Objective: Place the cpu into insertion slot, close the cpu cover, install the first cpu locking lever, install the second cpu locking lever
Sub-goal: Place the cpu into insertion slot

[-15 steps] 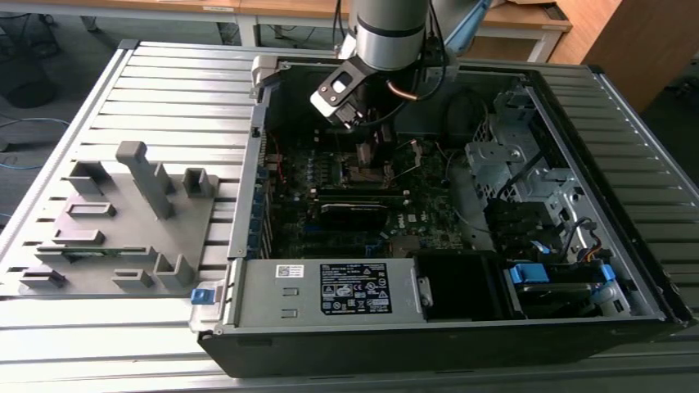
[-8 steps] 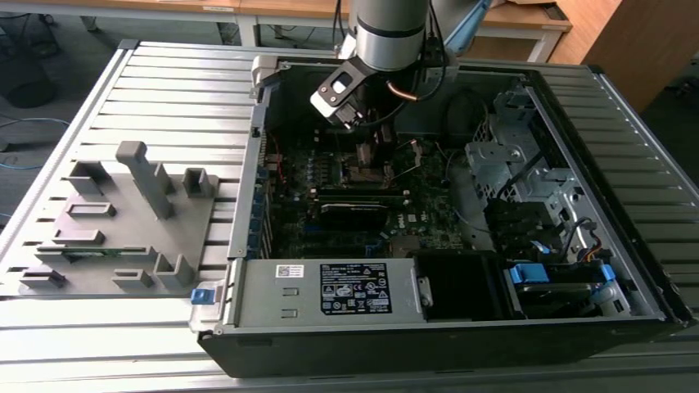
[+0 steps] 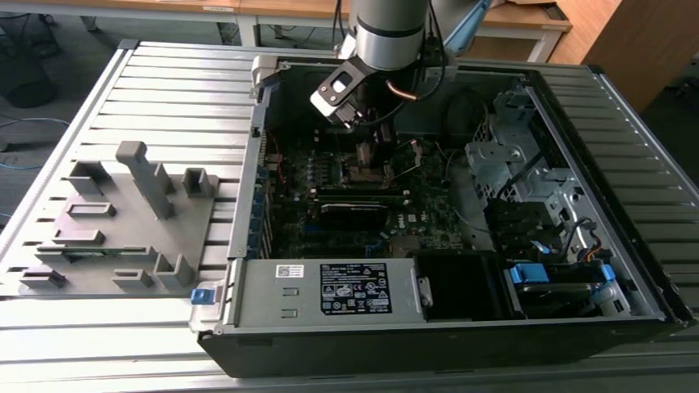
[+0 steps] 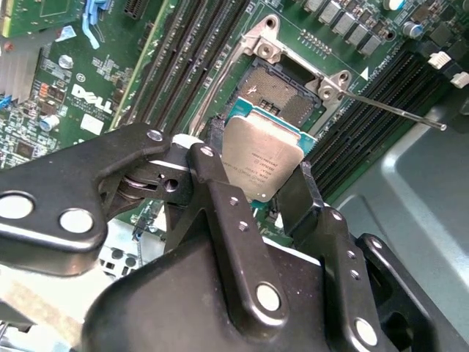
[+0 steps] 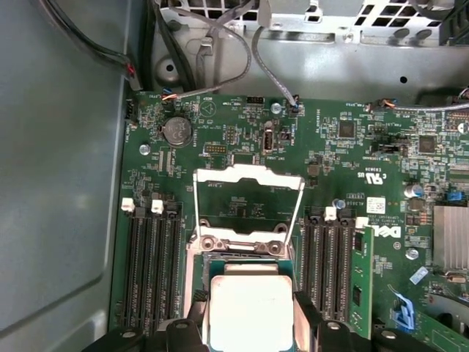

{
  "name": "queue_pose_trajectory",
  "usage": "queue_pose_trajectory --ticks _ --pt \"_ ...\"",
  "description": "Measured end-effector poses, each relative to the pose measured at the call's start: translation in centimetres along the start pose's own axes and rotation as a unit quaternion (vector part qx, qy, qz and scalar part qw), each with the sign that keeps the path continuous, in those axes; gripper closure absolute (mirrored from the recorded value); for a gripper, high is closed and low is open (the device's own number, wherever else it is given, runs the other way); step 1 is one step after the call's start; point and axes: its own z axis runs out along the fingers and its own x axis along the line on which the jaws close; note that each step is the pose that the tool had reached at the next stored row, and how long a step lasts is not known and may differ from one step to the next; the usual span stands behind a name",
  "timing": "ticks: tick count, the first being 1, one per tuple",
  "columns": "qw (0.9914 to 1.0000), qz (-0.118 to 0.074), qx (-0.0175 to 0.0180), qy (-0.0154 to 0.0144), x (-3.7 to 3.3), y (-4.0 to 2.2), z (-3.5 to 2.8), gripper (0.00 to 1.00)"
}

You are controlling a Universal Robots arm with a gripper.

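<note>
Desk (image 3: 164,90) carries the open computer case (image 3: 437,344); the arm (image 3: 388,33) hangs at twelve o'clock over the circuit board (image 3: 327,221) in the exterior view. Cover (image 5: 249,174) stands flipped open, socket (image 4: 286,84) bare, fingers (image 4: 220,205) clamped on the chip (image 4: 260,150) just over it.

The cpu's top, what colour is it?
The cpu is dull silver-grey, clearest in the second wrist view.

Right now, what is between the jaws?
The cpu, clamped by the gripper in its jaws near the slot, seen in both wrist views.
</note>
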Motion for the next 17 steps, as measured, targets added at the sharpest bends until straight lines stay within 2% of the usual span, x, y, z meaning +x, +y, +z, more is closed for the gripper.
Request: queue_pose_trajectory --ticks 10,17 --pt "1.0 0.0 0.0 0.0 0.27 -0.25 1.33 0.46" --pt "1.0 0.0 0.0 0.0 0.26 -0.78 2.28 0.46"
